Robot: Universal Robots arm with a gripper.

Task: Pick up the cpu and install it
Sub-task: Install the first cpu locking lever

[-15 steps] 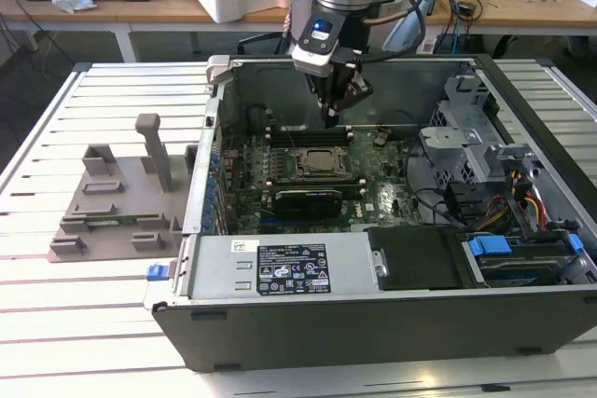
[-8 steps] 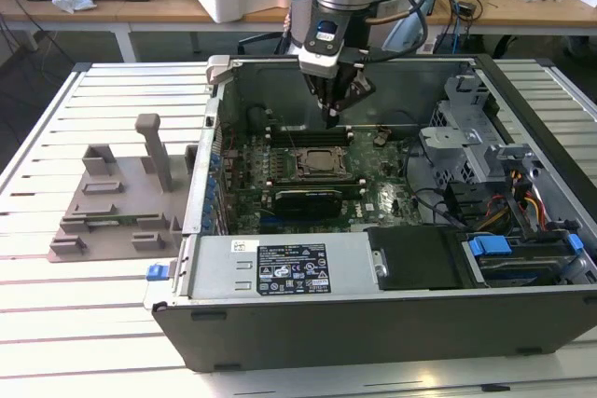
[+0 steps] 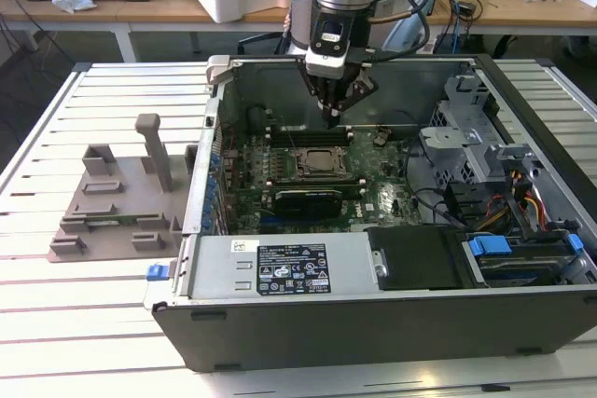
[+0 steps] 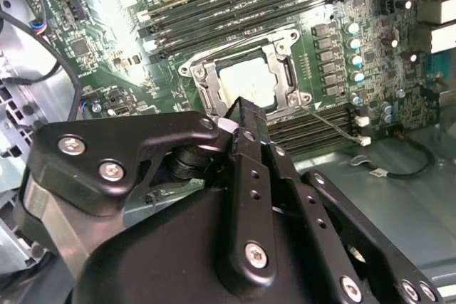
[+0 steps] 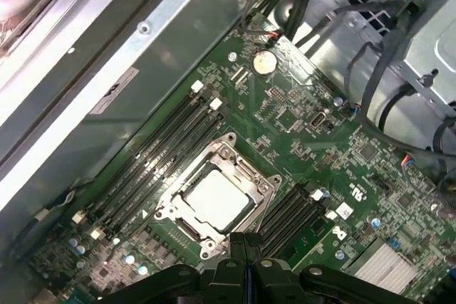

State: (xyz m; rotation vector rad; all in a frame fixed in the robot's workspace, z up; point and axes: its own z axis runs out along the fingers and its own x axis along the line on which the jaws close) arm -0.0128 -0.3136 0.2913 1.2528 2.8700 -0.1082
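The black two-finger gripper [image 3: 333, 117], fingertips pressed together on nothing, is hanging at upper centre of the exterior view, while the flat square silver-topped cpu [image 5: 214, 201] is sitting just below it inside the metal-framed motherboard socket [image 5: 249, 165].

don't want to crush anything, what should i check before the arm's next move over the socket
1. cpu lies inside the socket frame: ok.
2. cpu seated flush and square: cannot tell.
3. end effector shut, nothing between its fingers: ok.
4. end effector hangs above the socket, apart from the cpu, in the exterior view: ok.
5. Nothing lies on the cpu's top in both wrist views: ok.
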